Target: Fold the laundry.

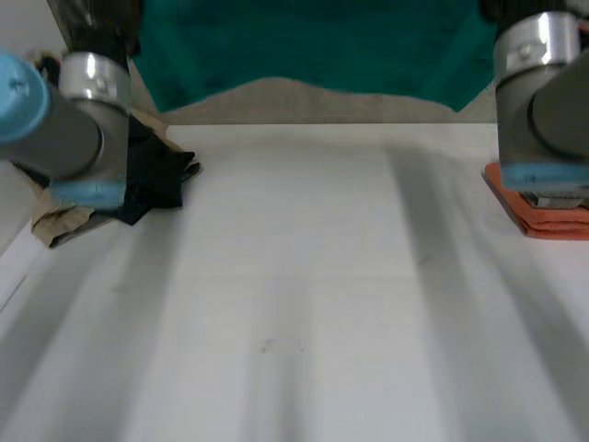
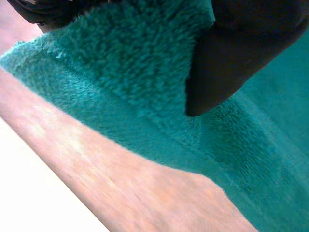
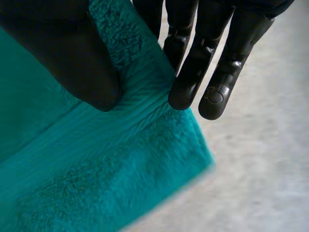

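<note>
White table [image 1: 294, 276], cropped teal towel [image 1: 313, 41] pinched by left robot hand [image 2: 227, 63], right robot hand [image 3: 63, 48]

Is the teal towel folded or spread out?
Spread: the teal towel hangs open between the left hand and right hand, each pinching it; no fold shows.

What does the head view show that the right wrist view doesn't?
Head view: the white table, a black cloth by the left arm, an orange cloth by the right arm. Right wrist view: the right hand pinching the towel near its corner between thumb and fingers. Both: the teal towel.
</note>
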Controlling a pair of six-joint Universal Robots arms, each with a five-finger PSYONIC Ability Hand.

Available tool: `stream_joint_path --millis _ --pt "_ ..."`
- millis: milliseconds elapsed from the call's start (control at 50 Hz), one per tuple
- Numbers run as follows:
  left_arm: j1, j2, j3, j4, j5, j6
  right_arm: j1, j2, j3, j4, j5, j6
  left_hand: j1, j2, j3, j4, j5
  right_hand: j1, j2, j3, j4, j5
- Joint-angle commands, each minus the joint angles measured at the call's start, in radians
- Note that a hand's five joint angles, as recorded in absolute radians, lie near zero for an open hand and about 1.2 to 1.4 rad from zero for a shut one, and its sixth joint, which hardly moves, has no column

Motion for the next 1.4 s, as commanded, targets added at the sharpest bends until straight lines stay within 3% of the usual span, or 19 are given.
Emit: stream_joint_path --millis 20,200,400,440,480,620,820,860,880,920,1000,1080,1180,1280,1360,1400 --pt "-0.009 0.028 -0.317 -0.004 0.006 -0.002 -0.017 -0.003 0.294 0.083 -0.041 0.004 0.237 0.197 0.203 0.196 0.252 0.329 0.211 0.205 0.203 0.237" --pt "-0.062 -0.077 -0.504 -0.004 0.011 0.004 -0.04 0.131 0.437 0.184 -0.084 0.047 0.237 0.197 0.203 0.196 0.252 0.329 0.211 0.205 0.203 0.237" --pt "-0.042 -0.071 -0.536 -0.004 0.011 0.004 -0.097 0.171 0.437 0.192 -0.148 0.177 0.237 0.197 0.203 0.196 0.252 0.329 0.211 0.205 0.203 0.237" --pt "-0.036 -0.065 -0.545 -0.004 0.011 0.006 -0.114 0.171 0.432 0.201 -0.17 0.21 0.237 0.197 0.203 0.196 0.252 0.126 0.008 0.002 -0.001 0.034" --pt "-0.033 -0.058 -0.549 -0.004 0.011 0.003 -0.134 0.171 0.423 0.23 -0.19 0.233 0.237 0.197 0.203 0.196 0.252 -0.324 -0.442 -0.449 -0.451 -0.416" --pt "-0.022 -0.048 -0.552 -0.004 0.011 0.001 -0.192 0.209 0.336 0.333 -0.202 0.308 0.237 0.197 0.203 0.196 0.252 -0.45 -0.569 -0.575 -0.577 -0.542" --pt "-0.015 -0.048 -0.549 -0.004 0.011 0.001 -0.23 0.313 0.176 0.534 -0.28 0.322 0.237 0.197 0.203 0.196 0.252 -0.33 -0.448 -0.455 -0.457 -0.422" --pt "-0.016 -0.048 -0.547 -0.006 0.011 0.001 -0.232 0.318 0.17 0.548 -0.283 0.322 0.237 0.197 0.203 0.196 0.252 -0.21 -0.329 -0.335 -0.337 -0.302" --pt "-0.016 -0.048 -0.547 -0.006 0.011 0.001 -0.232 0.318 0.169 0.549 -0.285 0.319 0.237 0.197 0.203 0.196 0.252 0.046 -0.072 -0.078 -0.081 -0.046" --pt "-0.015 -0.048 -0.545 -0.006 0.011 0.003 -0.232 0.312 0.17 0.549 -0.285 0.319 0.237 0.197 0.203 0.196 0.252 0.328 0.21 0.204 0.201 0.236" --pt "-0.007 -0.036 -0.545 -0.015 0.011 0.006 -0.233 0.281 0.179 0.549 -0.287 0.305 0.237 0.197 0.203 0.196 0.252 0.329 0.211 0.205 0.203 0.237" --pt "-0.003 0.019 -0.567 -0.037 0.008 0.009 -0.244 0.189 0.241 0.551 -0.293 0.267 0.237 0.197 0.203 0.196 0.252 0.329 0.211 0.205 0.203 0.237" --pt "0.014 0.151 -0.657 -0.141 0.014 0.012 -0.296 0.042 0.376 0.612 -0.299 0.113 0.237 0.197 0.203 0.196 0.252 0.329 0.211 0.205 0.203 0.237" --pt "0.057 0.321 -0.78 -0.41 0.043 0.082 -0.39 -0.107 0.567 0.918 -0.253 -0.286 0.237 0.197 0.203 0.196 0.252 0.329 0.211 0.205 0.203 0.237" --pt "0.114 0.377 -0.861 -0.674 0.048 0.232 -0.439 -0.193 0.678 1.034 -0.201 -0.46 0.237 0.197 0.203 0.196 0.252 0.329 0.211 0.205 0.203 0.237" --pt "0.119 0.378 -0.874 -0.722 0.049 0.26 -0.442 -0.214 0.702 1.03 -0.201 -0.471 0.237 0.197 0.203 0.196 0.252 0.329 0.211 0.205 0.203 0.237"
